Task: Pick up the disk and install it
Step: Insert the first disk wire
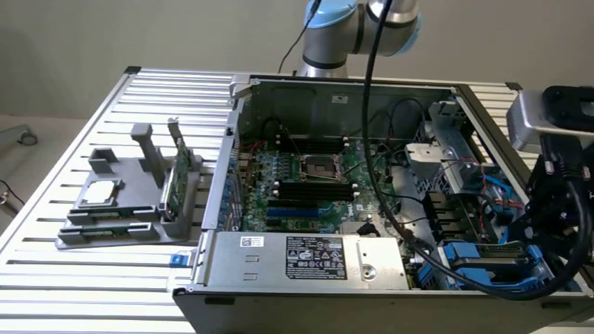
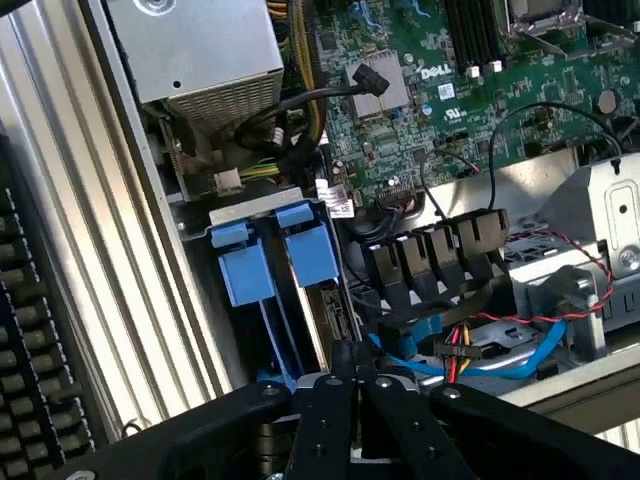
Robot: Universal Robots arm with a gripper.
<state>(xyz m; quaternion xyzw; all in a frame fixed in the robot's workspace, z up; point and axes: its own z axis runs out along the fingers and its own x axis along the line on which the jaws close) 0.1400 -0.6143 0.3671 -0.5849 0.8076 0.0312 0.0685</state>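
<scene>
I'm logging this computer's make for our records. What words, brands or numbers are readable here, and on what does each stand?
"DELL": white print on the green motherboard, seen in the wrist view.
Power supply label: lines of print and marks, too small to read.
White sticker beside that label: too small to read.
White tag near the blue tabs: blurred, unreadable.

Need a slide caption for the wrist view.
Shut gripper just above two blue carriers inside the PC, motherboard alongside.
</scene>
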